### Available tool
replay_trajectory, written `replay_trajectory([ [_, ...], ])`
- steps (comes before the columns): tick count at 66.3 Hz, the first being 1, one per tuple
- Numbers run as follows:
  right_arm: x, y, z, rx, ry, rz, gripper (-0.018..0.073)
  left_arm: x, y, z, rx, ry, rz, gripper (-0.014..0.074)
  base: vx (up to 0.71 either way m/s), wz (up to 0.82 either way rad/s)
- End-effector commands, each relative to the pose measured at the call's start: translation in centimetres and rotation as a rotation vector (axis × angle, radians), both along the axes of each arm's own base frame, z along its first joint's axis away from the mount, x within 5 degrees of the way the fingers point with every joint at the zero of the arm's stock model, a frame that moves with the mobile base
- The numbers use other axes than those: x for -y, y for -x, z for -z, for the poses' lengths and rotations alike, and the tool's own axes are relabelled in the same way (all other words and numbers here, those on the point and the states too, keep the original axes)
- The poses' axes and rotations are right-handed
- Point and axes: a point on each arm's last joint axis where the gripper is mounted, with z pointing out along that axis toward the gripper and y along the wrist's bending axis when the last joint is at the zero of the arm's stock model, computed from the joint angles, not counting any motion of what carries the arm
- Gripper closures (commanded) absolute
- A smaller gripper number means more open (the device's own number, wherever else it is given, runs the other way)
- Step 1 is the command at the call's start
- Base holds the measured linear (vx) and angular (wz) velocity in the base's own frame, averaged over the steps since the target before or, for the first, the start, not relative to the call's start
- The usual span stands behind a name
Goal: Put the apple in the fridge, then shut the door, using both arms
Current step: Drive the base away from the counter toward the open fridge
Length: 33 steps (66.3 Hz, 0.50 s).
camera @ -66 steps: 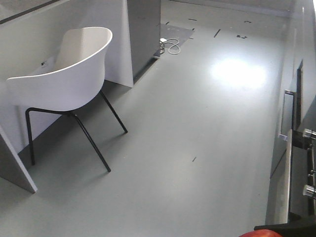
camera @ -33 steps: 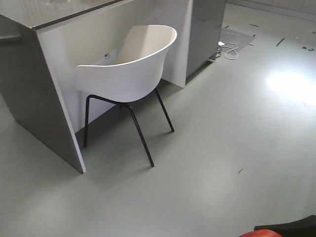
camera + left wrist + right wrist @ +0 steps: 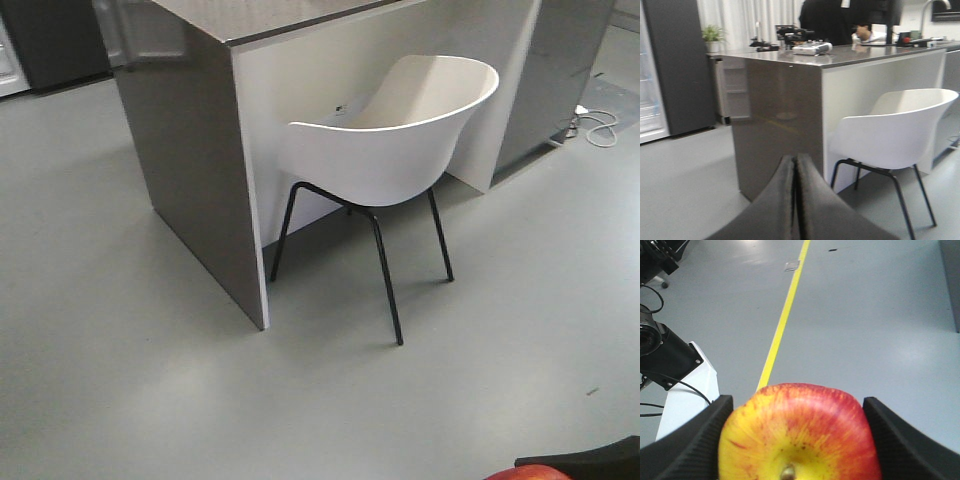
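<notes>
We see soft, even light; the chair point(image 3: 390, 150) casts a faint shadow on the floor point(image 3: 120, 330); the left wrist view is blurred; the apple point(image 3: 800, 435) looks slightly soft.

End effector point(image 3: 795, 160) pinched together; chair point(image 3: 895, 135) beside counter point(image 3: 785, 100).

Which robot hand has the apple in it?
The right gripper: the apple sits squeezed between its two black jaws. The left gripper is pinched shut with nothing in it.
</notes>
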Motion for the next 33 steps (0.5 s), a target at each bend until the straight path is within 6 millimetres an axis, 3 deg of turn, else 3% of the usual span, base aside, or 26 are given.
replay_trajectory([
  [1,-0.19,-0.19,-1.24,0.033,-0.066,0.019,0.0447,0.02,0.27,-1.34,0.106,0.006,0.001,0.0603,-0.01,0.46],
  [33,-0.19,-0.19,-1.23,0.033,-0.065,0.019,0.0447,0.02,0.27,-1.34,0.106,0.006,0.001,0.0603,0.02,0.46],
])
